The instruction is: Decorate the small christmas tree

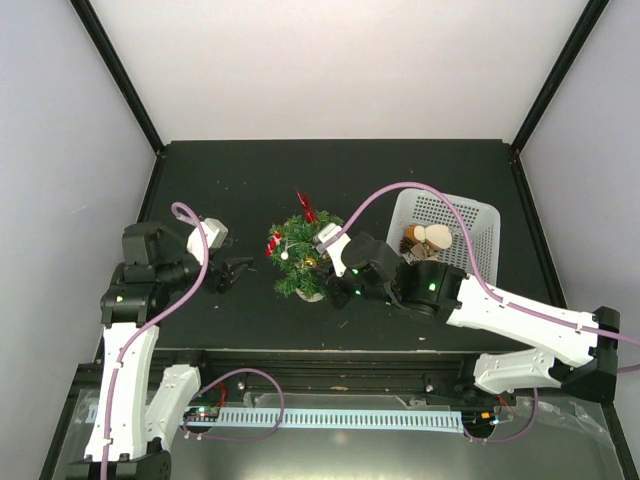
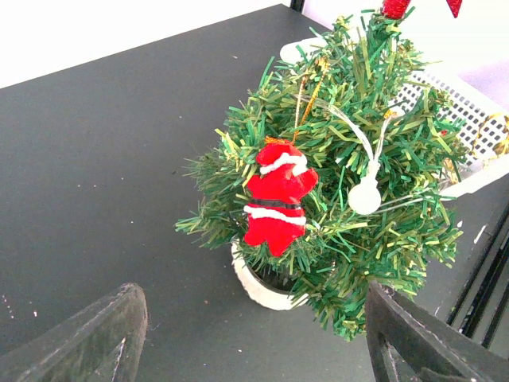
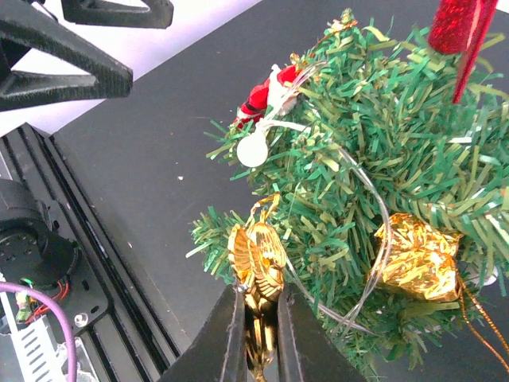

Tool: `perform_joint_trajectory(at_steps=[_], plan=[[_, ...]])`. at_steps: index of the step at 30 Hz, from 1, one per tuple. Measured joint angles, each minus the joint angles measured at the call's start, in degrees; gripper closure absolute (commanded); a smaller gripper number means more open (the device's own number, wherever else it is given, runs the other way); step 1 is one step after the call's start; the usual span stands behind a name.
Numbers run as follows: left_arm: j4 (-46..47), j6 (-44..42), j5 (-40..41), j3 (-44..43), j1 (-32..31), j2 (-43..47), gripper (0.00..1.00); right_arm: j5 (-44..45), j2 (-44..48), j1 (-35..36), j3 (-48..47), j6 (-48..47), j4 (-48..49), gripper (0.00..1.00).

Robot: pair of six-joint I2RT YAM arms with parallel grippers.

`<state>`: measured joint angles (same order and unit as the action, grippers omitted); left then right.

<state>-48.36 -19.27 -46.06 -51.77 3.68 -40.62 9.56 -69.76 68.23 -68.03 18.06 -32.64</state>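
The small christmas tree (image 1: 300,255) stands mid-table on its white base (image 2: 266,288), dark green and bushy. On it hang a red Santa ornament (image 2: 278,195), a white disc on a cord (image 2: 365,196), a gold foil ornament (image 3: 415,256) and a red glitter piece at the top (image 1: 306,208). My right gripper (image 3: 258,314) is shut on a gold ribbed ornament (image 3: 259,263), held against the tree's lower branches. My left gripper (image 1: 236,272) is open and empty, just left of the tree; its fingers (image 2: 87,338) are well above the table.
A white mesh basket (image 1: 480,215) with a wooden-slice ornament (image 1: 430,238) stands right of the tree, behind my right arm. The table's front edge has a black rail and cable strip (image 1: 340,415). White walls enclose the table.
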Motion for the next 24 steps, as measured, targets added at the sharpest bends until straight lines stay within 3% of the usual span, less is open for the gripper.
perform_joint_trajectory(at_steps=[24], plan=[[0.42, -0.35, 0.24, 1.51, 0.0, 1.64, 0.24, 6.08, -5.92, -0.85, -4.83, -0.04, 0.52, 0.99]])
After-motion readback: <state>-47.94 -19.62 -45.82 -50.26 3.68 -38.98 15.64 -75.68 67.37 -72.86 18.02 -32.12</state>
